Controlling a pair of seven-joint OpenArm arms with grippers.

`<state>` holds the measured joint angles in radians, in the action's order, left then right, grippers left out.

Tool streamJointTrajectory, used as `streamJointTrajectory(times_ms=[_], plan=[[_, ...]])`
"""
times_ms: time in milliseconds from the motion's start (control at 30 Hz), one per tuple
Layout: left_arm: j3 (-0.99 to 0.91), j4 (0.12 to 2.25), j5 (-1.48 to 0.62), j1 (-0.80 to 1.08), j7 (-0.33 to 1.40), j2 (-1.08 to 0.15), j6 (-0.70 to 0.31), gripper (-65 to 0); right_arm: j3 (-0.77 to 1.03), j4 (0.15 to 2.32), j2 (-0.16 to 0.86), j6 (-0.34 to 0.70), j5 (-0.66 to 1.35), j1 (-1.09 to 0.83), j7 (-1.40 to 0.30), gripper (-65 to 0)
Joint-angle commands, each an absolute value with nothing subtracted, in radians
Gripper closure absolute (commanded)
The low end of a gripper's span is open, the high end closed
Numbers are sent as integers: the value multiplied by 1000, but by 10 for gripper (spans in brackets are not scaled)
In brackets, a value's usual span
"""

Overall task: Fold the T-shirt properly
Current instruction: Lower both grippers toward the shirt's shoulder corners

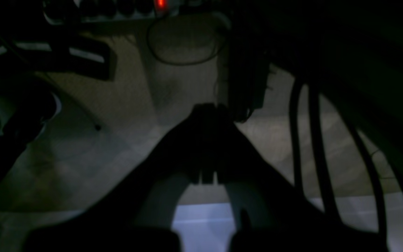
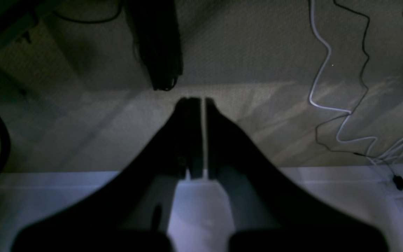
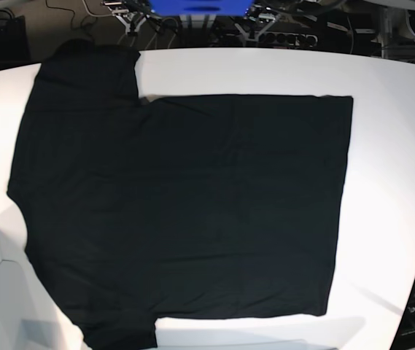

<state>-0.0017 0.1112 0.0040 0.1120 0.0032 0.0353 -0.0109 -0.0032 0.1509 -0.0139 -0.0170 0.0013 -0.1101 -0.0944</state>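
Observation:
The black T-shirt (image 3: 185,211) lies spread flat on the white table (image 3: 397,146) in the base view, its sleeves at the left and its straight hem at the right. Both arms show at the top edge of that view. In the dim left wrist view my left gripper (image 1: 206,109) is shut, fingertips together, with nothing between them and carpeted floor behind. My right gripper (image 2: 197,102) in the right wrist view is also shut and empty, with only a hairline slit between its fingers. No cloth appears in either wrist view.
A power strip with a red light (image 1: 159,4) and dark cables (image 1: 313,147) lie on the floor by the left gripper. White and black cables (image 2: 322,73) trail across the carpet right of the right gripper. Stands and a blue panel (image 3: 200,7) sit behind the table.

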Motion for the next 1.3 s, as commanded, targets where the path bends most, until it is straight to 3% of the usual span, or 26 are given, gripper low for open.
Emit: streamJointTrajectory(times_ms=[0,533,800,967,1267], plan=[[1,113,7,122,10,25,-2,0,-5,151,-13,5,5,-117,-102,0],[1,124,7,151,10,22,-2,0,-4,156,-13,5,5,-133,-94,0],[1,170,1,219,4,-7,-4,0,-5,338,-13,5,5,-257,-104,0],[-4,499,-1,427,8,-65,-5,0,-5,578,-10,5,5,-437,-104,0],[-4,1092,-2,796,8,-151,-5,0,-7,1234,16,5,5,-849,-105,0]])
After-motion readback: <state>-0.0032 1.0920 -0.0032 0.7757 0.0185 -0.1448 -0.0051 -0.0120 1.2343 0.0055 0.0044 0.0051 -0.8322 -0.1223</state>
